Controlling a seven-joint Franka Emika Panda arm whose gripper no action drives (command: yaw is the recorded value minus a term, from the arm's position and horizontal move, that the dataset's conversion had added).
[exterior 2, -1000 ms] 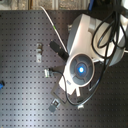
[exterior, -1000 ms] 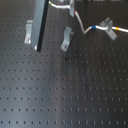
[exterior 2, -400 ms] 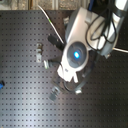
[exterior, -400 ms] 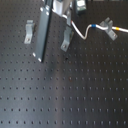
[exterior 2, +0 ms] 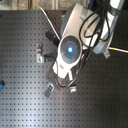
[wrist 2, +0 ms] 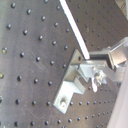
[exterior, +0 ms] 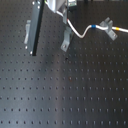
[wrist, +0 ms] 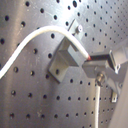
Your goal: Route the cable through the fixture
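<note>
The white cable (exterior: 80,35) runs from my gripper (exterior: 65,18) near the first exterior view's top. It dips, rises to a blue band (exterior: 93,27), passes a grey fixture (exterior: 105,25) and ends past a yellow band (exterior: 116,31). A second grey fixture (exterior: 66,42) stands just below the gripper. In both wrist views the gripper (wrist: 90,62) (wrist 2: 91,61) is shut on the cable (wrist: 35,36) (wrist 2: 75,27), right beside this bracket-shaped fixture (wrist: 64,59) (wrist 2: 71,84). In the second exterior view the arm's body (exterior 2: 69,49) hides the gripper.
The black perforated board (exterior: 65,95) fills every view. A third small fixture (exterior: 25,33) sits behind the arm's black link (exterior: 35,29). The second exterior view shows small fixtures (exterior 2: 40,52) (exterior 2: 49,90) (exterior 2: 72,89) around the arm, plus a blue object (exterior 2: 1,85) at the second exterior view's left edge.
The arm has shifted up and slightly left in the second exterior view, carrying the cable end along. The fixtures have stayed put.
</note>
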